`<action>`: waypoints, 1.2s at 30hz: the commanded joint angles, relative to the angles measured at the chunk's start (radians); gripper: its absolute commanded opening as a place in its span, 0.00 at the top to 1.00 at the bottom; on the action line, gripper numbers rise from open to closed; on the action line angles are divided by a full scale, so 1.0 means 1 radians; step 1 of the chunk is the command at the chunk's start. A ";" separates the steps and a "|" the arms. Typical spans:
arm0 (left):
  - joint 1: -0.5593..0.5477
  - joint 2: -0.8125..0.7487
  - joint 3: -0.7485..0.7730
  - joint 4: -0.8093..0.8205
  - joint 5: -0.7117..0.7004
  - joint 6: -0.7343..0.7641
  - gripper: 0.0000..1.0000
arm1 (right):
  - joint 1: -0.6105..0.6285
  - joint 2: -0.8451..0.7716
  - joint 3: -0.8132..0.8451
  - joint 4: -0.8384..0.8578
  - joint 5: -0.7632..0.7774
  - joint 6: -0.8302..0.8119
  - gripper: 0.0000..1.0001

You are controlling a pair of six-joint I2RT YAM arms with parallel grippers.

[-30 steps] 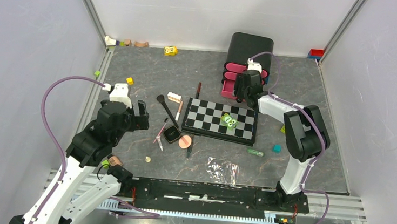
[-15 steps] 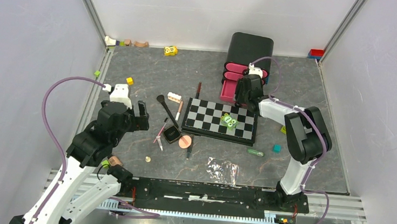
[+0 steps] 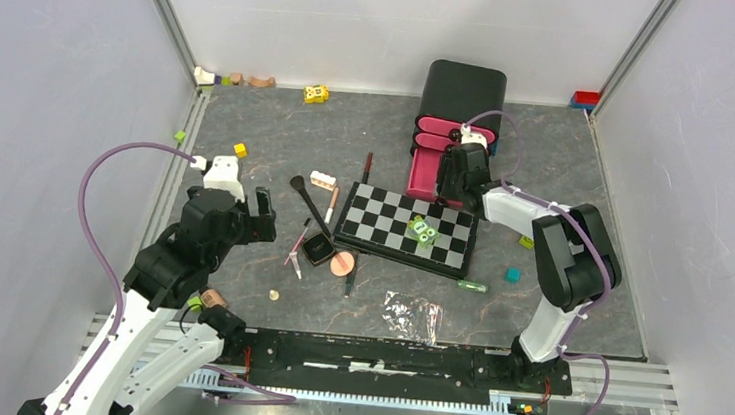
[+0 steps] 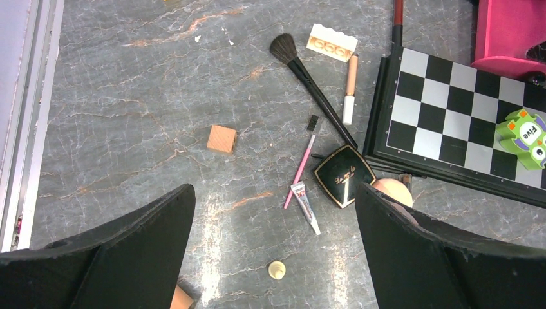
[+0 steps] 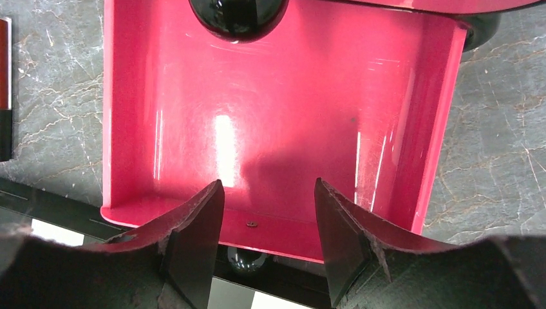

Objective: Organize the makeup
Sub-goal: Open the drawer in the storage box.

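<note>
The makeup lies left of the board: a black brush (image 4: 312, 87), a pink pencil (image 4: 301, 168), a black square compact (image 4: 344, 185), a peach puff (image 4: 391, 190) and a small white tube (image 4: 306, 206). A dark pencil (image 3: 368, 165) lies further back, and a green tube (image 3: 472, 286) lies by the board's near right corner. My left gripper (image 4: 273, 190) hangs open above bare floor, left of these things. My right gripper (image 5: 268, 183) is open, its fingers reaching over the front wall of a pink drawer (image 5: 283, 96) pulled out of the black box (image 3: 464, 86). The drawer holds nothing.
The chequered board (image 3: 383, 217) lies just in front of the drawer, carrying a green toy (image 3: 423, 228). An orange block (image 4: 221, 138), a white brick (image 4: 331, 42) and a cream cap (image 4: 277, 269) lie loose. Crumpled clear plastic (image 3: 409, 315) sits near the front rail. Toy blocks line the back wall.
My right gripper has drawn toward the front with the pink drawer, which now sticks out further. The board's right end has slid forward and tilted. The left arm is unchanged.
</note>
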State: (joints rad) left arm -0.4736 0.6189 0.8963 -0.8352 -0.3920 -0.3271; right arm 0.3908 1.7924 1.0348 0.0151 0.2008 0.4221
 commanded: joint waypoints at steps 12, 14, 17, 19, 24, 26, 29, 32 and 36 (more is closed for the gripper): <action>-0.003 0.000 0.000 0.028 -0.064 0.030 0.00 | 0.011 -0.217 0.076 -0.068 0.003 -0.133 0.31; -0.003 0.011 0.003 0.027 -0.069 0.028 0.00 | 0.015 -0.267 0.039 -0.056 -0.022 -0.162 0.29; -0.004 0.040 0.010 0.018 -0.070 0.019 0.00 | 0.028 -0.340 -0.043 -0.023 -0.139 -0.214 0.26; -0.003 0.073 0.021 0.012 -0.068 0.003 0.00 | 0.058 -0.382 -0.085 -0.023 -0.177 -0.244 0.24; -0.005 0.238 0.087 0.008 0.039 -0.081 0.02 | 0.132 -0.492 -0.207 -0.022 -0.194 -0.245 0.22; -0.016 0.300 0.099 0.032 0.086 -0.130 0.04 | 0.150 -0.530 -0.250 -0.026 -0.183 -0.232 0.21; -0.045 0.365 0.073 0.083 0.088 -0.204 0.05 | 0.165 -0.595 -0.312 -0.027 -0.172 -0.207 0.21; -0.062 0.435 0.049 0.096 0.091 -0.266 0.05 | 0.171 -0.662 -0.356 -0.034 -0.170 -0.178 0.21; -0.070 0.480 0.000 0.130 0.117 -0.368 0.06 | 0.172 -0.733 -0.412 -0.044 -0.141 -0.143 0.20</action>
State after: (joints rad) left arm -0.5354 1.0733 0.9398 -0.7677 -0.3084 -0.5362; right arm 0.5568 1.1271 0.6617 -0.0437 0.0288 0.2359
